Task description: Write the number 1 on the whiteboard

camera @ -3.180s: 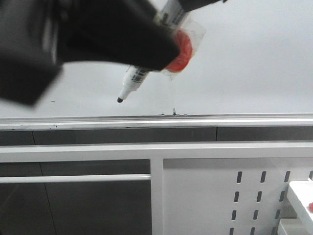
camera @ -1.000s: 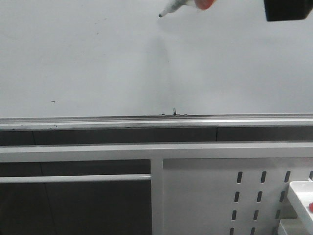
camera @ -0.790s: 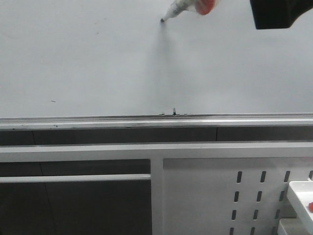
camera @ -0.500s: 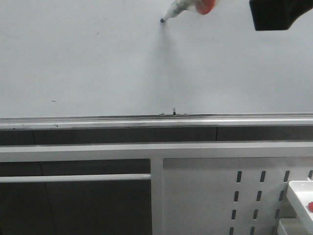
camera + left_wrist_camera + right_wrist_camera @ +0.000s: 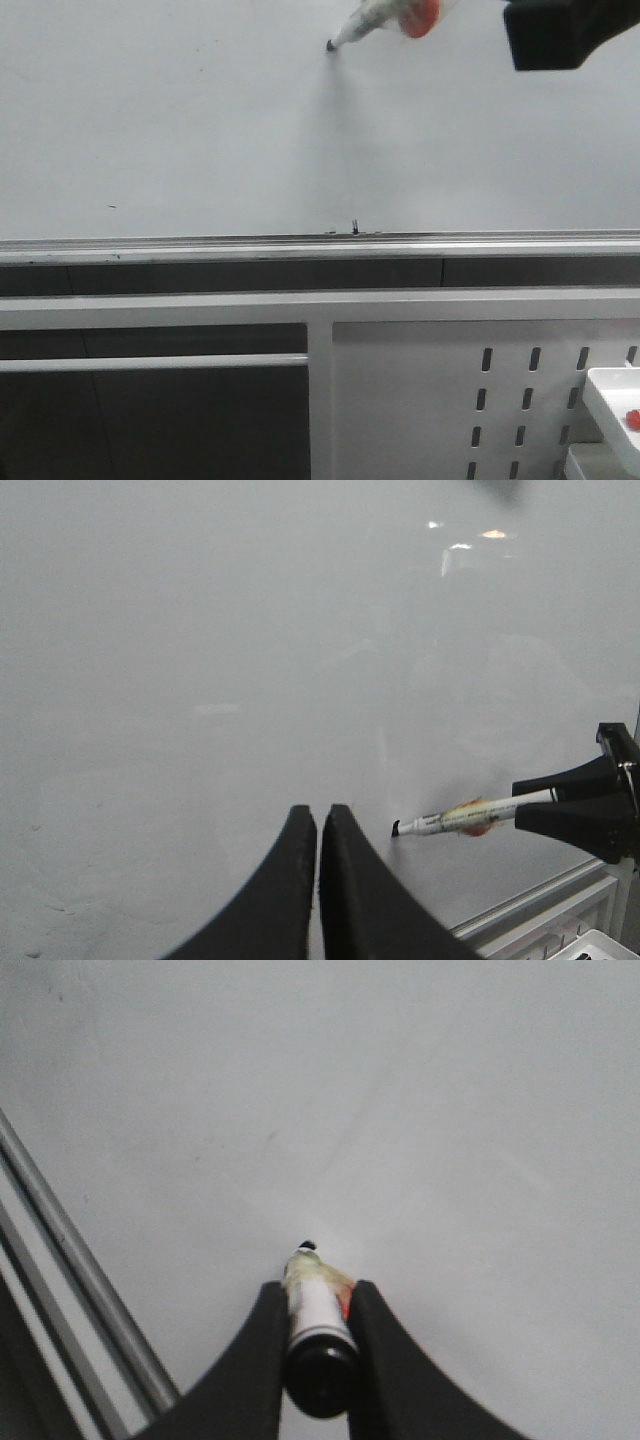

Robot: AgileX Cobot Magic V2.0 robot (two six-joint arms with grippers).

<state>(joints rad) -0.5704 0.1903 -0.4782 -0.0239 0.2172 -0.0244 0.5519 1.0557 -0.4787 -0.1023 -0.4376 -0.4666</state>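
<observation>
On my left wrist view the left gripper (image 5: pixel 318 825) has its fingers pressed together, holding nothing. Across the front view the whiteboard (image 5: pixel 180 120) fills the upper frame; I see no stroke on it yet. At top centre the marker (image 5: pixel 375 20) tip touches it, clamped in the right gripper (image 5: pixel 318 1305).
</observation>
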